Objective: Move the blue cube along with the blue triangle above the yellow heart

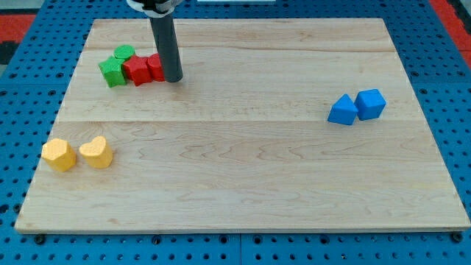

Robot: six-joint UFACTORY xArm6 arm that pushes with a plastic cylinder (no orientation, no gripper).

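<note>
The blue cube (371,104) and the blue triangle (342,110) sit touching side by side at the view's right, the triangle on the left. The yellow heart (96,152) lies at the view's lower left, far from them. My tip (173,78) rests on the board at the view's upper left, just right of a red block (154,68), far from both blue blocks.
A yellow hexagon (58,155) lies just left of the heart. A red star-like block (137,71), a green star (112,72) and another green block (124,53) cluster beside my tip. The wooden board (243,177) sits on a blue pegboard.
</note>
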